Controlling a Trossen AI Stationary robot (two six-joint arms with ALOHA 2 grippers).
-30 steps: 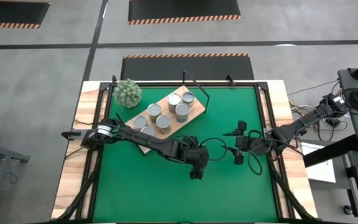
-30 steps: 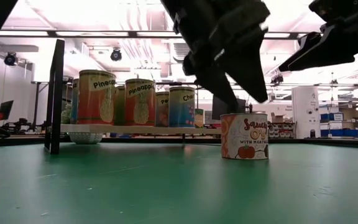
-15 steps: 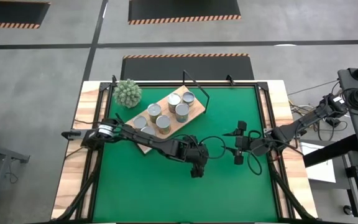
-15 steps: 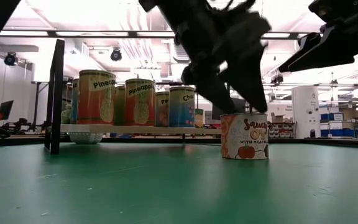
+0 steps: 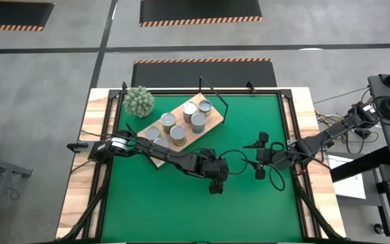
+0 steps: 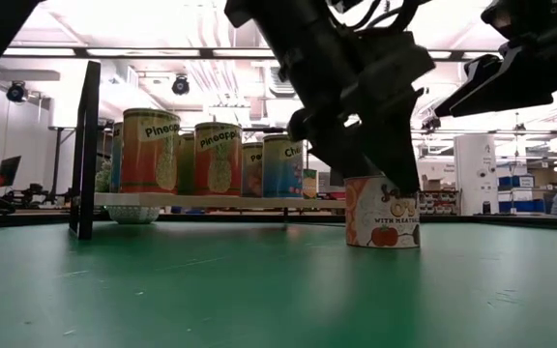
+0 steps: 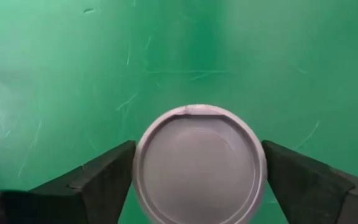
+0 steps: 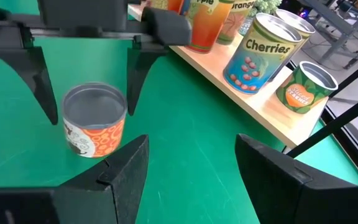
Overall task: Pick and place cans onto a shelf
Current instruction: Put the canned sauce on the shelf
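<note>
A short can [image 7: 199,165] with a silver top and an orange-and-white label [image 6: 383,217] stands upright on the green mat near the table's middle; it also shows in the right wrist view [image 8: 94,124]. My left gripper [image 5: 214,183] is open and points down over it, one finger on either side of the can's wall [image 8: 42,87]; the right wrist view shows a gap. My right gripper [image 5: 259,159] is open and empty, to the can's right. The wooden shelf [image 5: 212,120] lies at the far left with several cans [image 5: 198,122] standing on it.
A spiky green plant [image 5: 139,101] stands at the shelf's far left end. A black wire frame [image 5: 212,91] stands at the shelf's far end. Cables loop above the mat between the two grippers [image 5: 239,159]. Bare green mat [image 5: 168,203] lies toward the near edge.
My left gripper has come down from above the can until its open fingers stand around the can's sides. The can has stayed where it was.
</note>
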